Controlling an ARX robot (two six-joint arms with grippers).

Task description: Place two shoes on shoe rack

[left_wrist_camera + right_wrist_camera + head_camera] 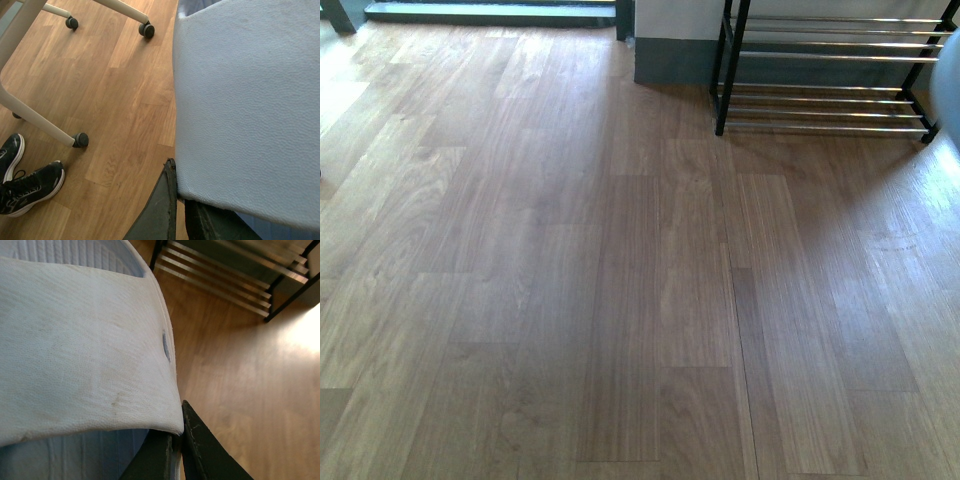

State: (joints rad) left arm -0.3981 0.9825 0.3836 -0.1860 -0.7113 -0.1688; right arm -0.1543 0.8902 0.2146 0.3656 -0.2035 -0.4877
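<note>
Pale blue and bumpy, a rubber slide is pinched by my left pincer. The two dark fingers squeeze the edge of its wide strap. The slide hangs in the air above the brown wood floor. Down on that floor, the left wrist view shows white chair legs with little black wheels. It also shows two black sneakers with white edges.

My right pincer pinches a second pale slide the same way, by the edge of its strap. I can see ribbed lines on the part where a foot goes. This one is up off the floor too.

The black shoe rack with shiny metal rods stands on the floor at about one o'clock from me, close to the wall. In the right wrist view it is past the second pale slide, with bare floor between them. Neither slide touches the rack.
</note>
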